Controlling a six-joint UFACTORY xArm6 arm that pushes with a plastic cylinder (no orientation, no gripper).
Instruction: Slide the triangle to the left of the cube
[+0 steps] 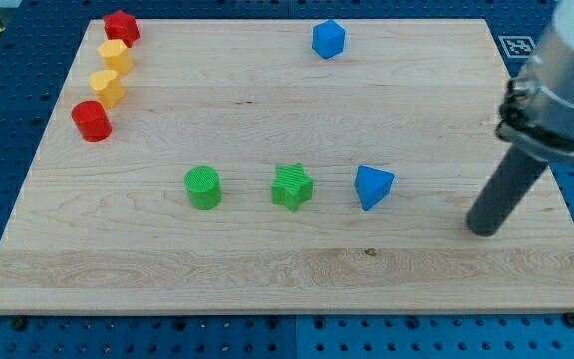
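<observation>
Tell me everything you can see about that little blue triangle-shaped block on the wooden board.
The blue triangle is a small solid wedge, plastic by its look, in the same blue as the blue cube near the view's top. It lies flat on the wooden board, one corner toward the view's right. It stands right of the green star, close but apart. Nothing touches it; my tip rests further to the view's right, well clear.

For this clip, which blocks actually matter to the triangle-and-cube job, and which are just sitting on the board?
In the job:
blue triangle
blue cube
my tip, to the view's right of the triangle, apart from it

Lying about:
green star
green cylinder
red cylinder
two yellow blocks
red block
</observation>
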